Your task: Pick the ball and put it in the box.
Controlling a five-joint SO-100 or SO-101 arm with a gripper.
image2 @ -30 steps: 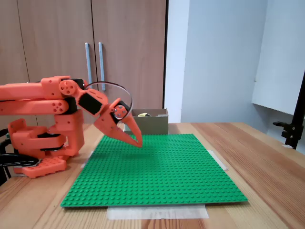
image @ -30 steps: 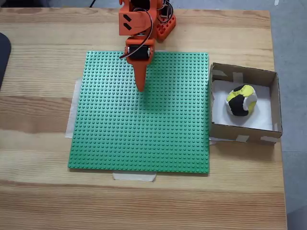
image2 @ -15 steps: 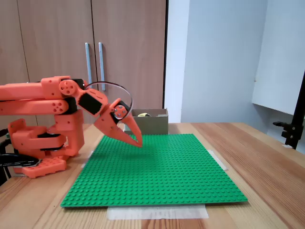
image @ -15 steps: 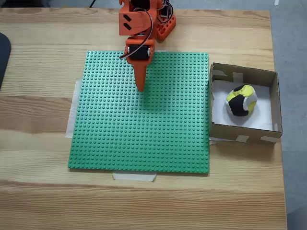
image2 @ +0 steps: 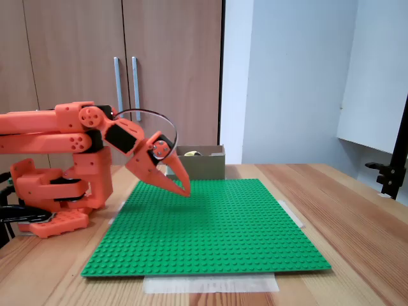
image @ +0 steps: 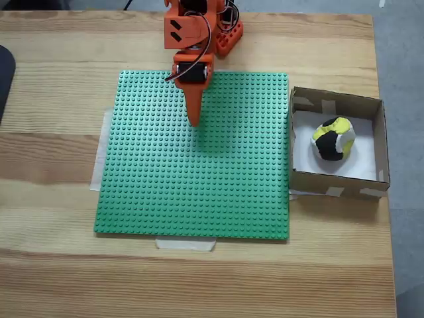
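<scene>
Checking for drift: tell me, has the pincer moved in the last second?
No. In a fixed view the pincer has kept its tip over the same studs of the green plate, shut and empty; the other fixed view agrees.

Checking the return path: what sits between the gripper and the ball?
In a fixed view from above, bare green studded baseplate and then the box's near cardboard wall lie between the gripper and the ball. Nothing else.

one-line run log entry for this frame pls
ball: in box | end effector: shut, empty, above green baseplate, apart from box | task state: ball placed
</scene>
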